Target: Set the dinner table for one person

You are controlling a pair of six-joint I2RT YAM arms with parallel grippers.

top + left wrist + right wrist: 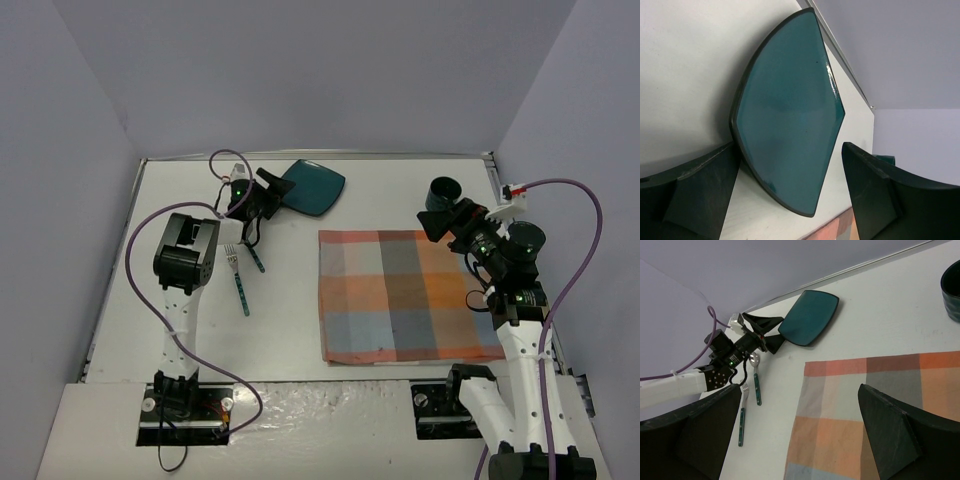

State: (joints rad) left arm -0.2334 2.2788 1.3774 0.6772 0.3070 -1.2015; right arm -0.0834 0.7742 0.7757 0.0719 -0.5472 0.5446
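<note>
A teal plate (312, 186) with rounded corners lies flat at the back of the white dinner table (280, 330). My left gripper (272, 190) is at the plate's left corner. In the left wrist view that corner of the plate (785, 115) lies between the spread fingers (695, 195), so the left gripper (790, 200) is open around it; a grip does not show. My right gripper (795, 435) hangs open and empty above the plaid cloth (865, 400). In the top view the right gripper (440, 222) is over the cloth's (405, 295) far right corner.
A fork (238, 280) and a spoon (255, 255), both with teal handles, lie left of the cloth, near the left arm. A dark cup (443, 190) stands behind the cloth's far right corner, close to the right gripper. Grey walls enclose the table.
</note>
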